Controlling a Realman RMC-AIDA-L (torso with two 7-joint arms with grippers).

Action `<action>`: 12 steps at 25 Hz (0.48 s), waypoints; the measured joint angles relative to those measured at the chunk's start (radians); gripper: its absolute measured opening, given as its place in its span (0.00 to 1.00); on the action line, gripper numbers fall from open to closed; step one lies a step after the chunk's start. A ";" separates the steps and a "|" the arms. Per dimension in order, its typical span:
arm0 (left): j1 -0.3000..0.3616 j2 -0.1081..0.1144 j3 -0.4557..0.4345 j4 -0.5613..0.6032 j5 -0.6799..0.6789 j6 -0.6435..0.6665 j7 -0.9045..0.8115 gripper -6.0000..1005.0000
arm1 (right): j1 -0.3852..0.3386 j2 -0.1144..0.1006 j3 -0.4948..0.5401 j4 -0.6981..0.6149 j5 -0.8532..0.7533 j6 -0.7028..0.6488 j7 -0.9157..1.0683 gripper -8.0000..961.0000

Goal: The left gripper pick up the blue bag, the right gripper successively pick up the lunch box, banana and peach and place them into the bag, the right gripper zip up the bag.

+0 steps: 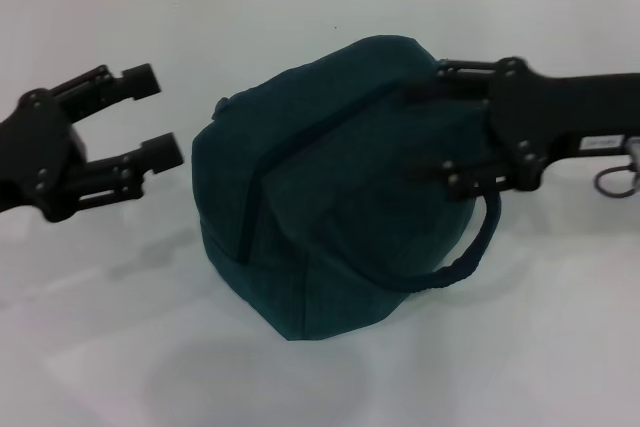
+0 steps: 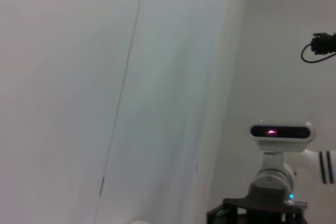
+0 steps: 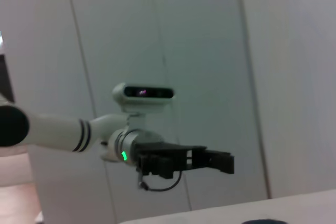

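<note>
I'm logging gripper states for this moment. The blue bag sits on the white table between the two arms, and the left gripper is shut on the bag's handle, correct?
Not quite. In the head view the left gripper is open and clear of the blue bag, off to the bag's left above the white table. The bag's handle lies on the other side, below the right gripper. The rest stands.

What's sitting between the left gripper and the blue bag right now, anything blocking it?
Nothing visible. In the head view the left gripper is open, off the left side of the blue bag, with only bare white table between them. The right gripper is over the bag's far side, out of that path.
</note>
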 joint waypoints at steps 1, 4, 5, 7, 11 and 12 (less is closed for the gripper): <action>0.003 0.008 0.000 -0.004 0.000 0.014 0.000 0.88 | 0.005 0.008 0.000 -0.004 -0.011 0.001 0.001 0.91; 0.007 0.041 -0.001 -0.039 -0.010 0.065 0.003 0.88 | 0.018 0.027 0.000 -0.008 -0.033 -0.002 0.003 0.91; 0.007 0.048 -0.002 -0.050 -0.014 0.074 0.005 0.88 | 0.021 0.031 -0.001 -0.012 -0.036 -0.004 0.003 0.91; 0.010 0.061 -0.002 -0.068 -0.017 0.084 0.011 0.88 | 0.026 0.034 -0.003 -0.018 -0.037 -0.007 0.003 0.91; 0.020 0.067 -0.002 -0.085 -0.012 0.098 0.024 0.88 | 0.035 0.040 -0.006 -0.018 -0.037 -0.004 0.002 0.91; 0.027 0.068 -0.001 -0.086 -0.008 0.102 0.027 0.88 | 0.043 0.044 -0.006 -0.015 -0.040 0.000 0.002 0.91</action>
